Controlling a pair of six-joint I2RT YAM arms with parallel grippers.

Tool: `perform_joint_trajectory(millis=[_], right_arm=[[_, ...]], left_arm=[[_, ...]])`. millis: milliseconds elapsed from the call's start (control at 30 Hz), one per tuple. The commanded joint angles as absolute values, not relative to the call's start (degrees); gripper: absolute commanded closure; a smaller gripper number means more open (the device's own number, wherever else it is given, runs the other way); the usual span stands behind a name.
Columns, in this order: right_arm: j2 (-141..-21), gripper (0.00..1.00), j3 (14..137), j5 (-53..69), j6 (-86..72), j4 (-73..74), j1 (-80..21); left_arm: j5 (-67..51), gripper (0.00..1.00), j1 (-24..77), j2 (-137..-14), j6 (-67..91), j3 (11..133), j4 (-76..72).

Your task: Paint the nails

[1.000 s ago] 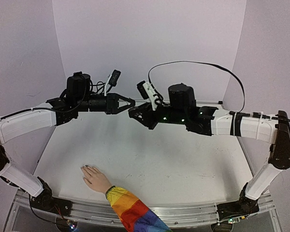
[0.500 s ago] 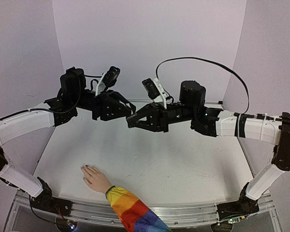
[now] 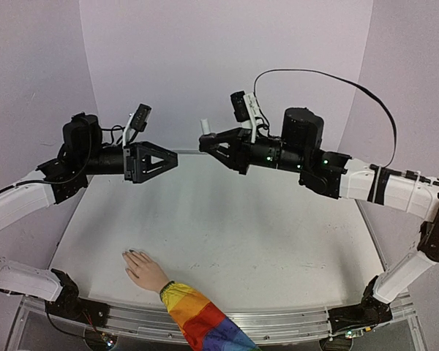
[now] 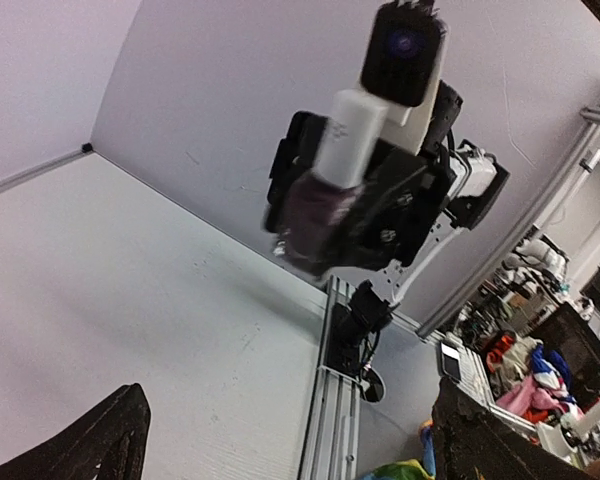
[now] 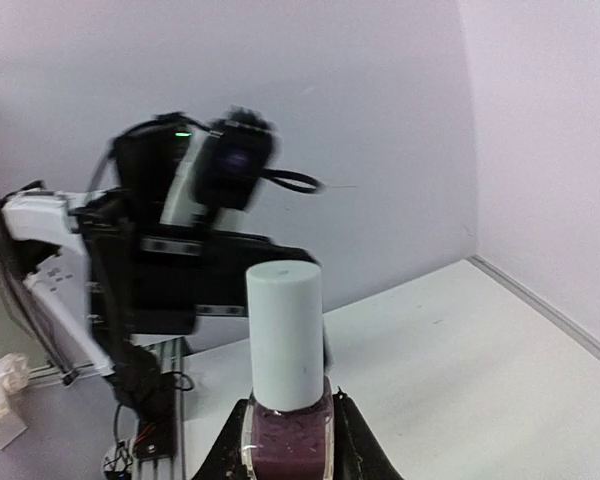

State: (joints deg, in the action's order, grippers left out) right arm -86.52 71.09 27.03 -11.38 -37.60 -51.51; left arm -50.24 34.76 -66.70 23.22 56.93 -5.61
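A pale hand with a rainbow-striped sleeve lies palm down at the table's near left. Its nails are tiny; a few look dark. High over the table's back middle, my right gripper is shut on a dark purple polish bottle with its white cap on, pointing up. The left wrist view shows that bottle straight ahead. My left gripper hangs to its left, open and holding nothing, a clear gap away. Its fingers frame bare table.
The white table ends at an aluminium rail along the near edge, where both arm bases are bolted. Lilac walls close in the back and both sides. A black cable loops above the right arm.
My left gripper has opened and drawn back to the left, away from the right gripper. The right gripper has risen a little and turned, so the bottle's cap points up.
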Motion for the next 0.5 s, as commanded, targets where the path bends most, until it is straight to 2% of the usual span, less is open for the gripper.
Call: perform_joint_trajectory(millis=[0, 33, 100, 200, 333, 467], right_arm=[[-90.26, 1.00, 75.79, 12.09, -9.49, -35.37, -52.74], [-91.20, 1.00, 76.48, 9.72, -8.69, -34.78, -53.84], [-93.09, 1.00, 78.59, 5.31, -6.81, -32.81, -55.96], [-95.65, 1.00, 80.98, -1.47, -5.78, -31.43, -58.68], [-98.59, 1.00, 84.46, -4.17, -6.01, -29.06, -60.67], [-100.22, 1.00, 85.77, -6.83, -5.10, -27.29, -62.30]], left_arm=[[-35.27, 0.01, 34.81, -60.75, 23.60, 57.94, -0.72], [-31.84, 0.01, 34.80, -60.34, 24.30, 58.73, 1.49], [-27.17, 0.09, 34.80, -60.74, 25.96, 60.94, 5.43], [-28.95, 0.18, 34.83, -64.84, 25.66, 64.39, 7.58], [-29.62, 0.23, 34.80, -67.88, 26.45, 66.50, 8.09], [-31.10, 0.36, 34.80, -69.47, 25.37, 67.48, 8.08]])
